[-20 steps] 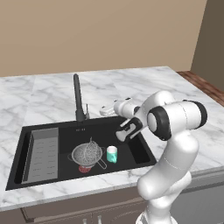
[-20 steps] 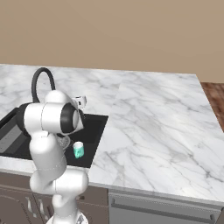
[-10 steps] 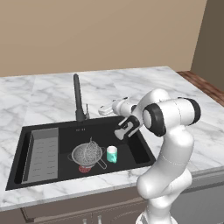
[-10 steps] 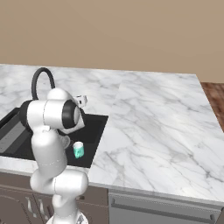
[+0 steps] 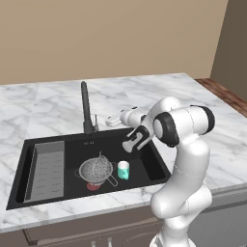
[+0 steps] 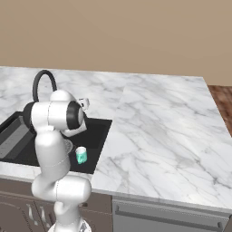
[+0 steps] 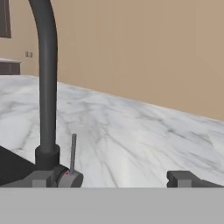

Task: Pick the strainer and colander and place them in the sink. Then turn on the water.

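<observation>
The black sink holds a grey perforated colander near its middle. A thin wire handle pokes out at the colander's lower right, so the strainer seems to lie in it, though I cannot tell the two apart. My gripper hovers over the sink's back edge, just right of the black faucet, open and holding nothing. In the hand view the faucet column and its thin lever stand close ahead, and my gripper has its jaws spread wide. No water shows at the spout.
A teal cup stands in the sink right of the colander, and something small and red lies under the colander. A grey ribbed rack fills the sink's left end. Marble counter stretches to the right.
My hand has crept left along the sink's back edge, closer to the faucet. The jaws stay open. Things in the sink have not moved.
</observation>
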